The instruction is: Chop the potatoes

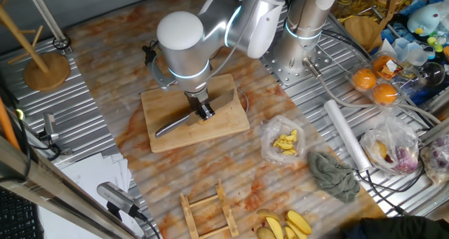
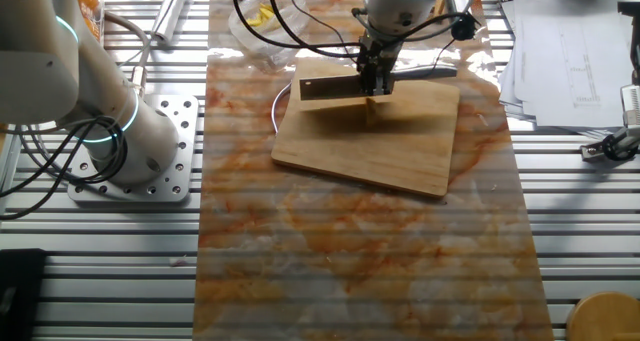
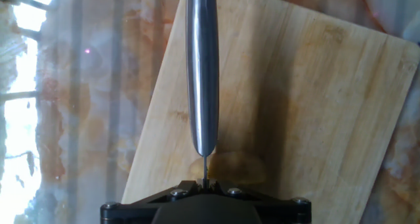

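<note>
Steel first: we record a knife (image 1: pixel 179 123) clamped in the claw (image 1: pixel 204 111), the fingers closed on its blade near the handle, the blade running out level over the cutting board (image 1: pixel 224 120). In the other fixed view the knife (image 2: pixel 330 87) shows broadside, its edge turned down and apparently just clear of the wood. In the hand view the handle (image 3: pixel 201 66) runs straight up the frame from the claw (image 3: pixel 205 183).

Item, the potato (image 3: pixel 230 166): one pale yellow piece lying on the board (image 3: pixel 315 106), directly below the claw and just to one side of the knife line. In the other fixed view we see it as a small lump (image 2: pixel 372 108) under the claw (image 2: pixel 375 81), near the heel of the blade. Whether the edge touches it we cannot tell.

Item, progress: we count no separate chunks on the board; the piece looks whole, though its outline is soft and partly hidden. We judge the chopping barely begun or not begun, with all cuts left to make.

Item, surroundings: the board sits on a marbled orange surface (image 1: pixel 126 71). Well apart from the claw lie a clear bag of brighter yellow pieces (image 1: pixel 284 142), a grey cloth (image 1: pixel 335 174), a white roll (image 1: pixel 345 134) and larger yellow wedges (image 1: pixel 286 226) at the near edge.
</note>
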Controlling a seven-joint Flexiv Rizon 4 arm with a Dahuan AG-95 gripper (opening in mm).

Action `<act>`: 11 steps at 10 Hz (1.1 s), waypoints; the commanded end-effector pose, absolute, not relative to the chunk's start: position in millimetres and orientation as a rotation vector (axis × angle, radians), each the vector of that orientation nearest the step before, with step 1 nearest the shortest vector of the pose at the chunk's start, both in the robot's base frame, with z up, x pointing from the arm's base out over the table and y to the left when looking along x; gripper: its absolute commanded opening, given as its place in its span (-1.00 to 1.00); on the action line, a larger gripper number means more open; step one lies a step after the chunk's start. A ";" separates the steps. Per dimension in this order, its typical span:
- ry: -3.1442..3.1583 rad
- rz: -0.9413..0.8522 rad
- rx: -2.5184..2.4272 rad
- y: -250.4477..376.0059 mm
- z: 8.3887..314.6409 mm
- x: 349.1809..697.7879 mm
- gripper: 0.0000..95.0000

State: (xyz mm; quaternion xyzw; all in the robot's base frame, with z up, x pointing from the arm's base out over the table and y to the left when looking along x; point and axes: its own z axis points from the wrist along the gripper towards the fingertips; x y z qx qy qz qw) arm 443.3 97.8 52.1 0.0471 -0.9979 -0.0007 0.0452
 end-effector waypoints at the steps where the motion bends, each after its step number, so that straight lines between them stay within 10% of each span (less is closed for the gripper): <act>1: -3.055 -0.006 0.153 97.7 50.1 443.7 -1.00; 11: -3.074 -0.041 0.145 98.1 45.1 447.8 -1.00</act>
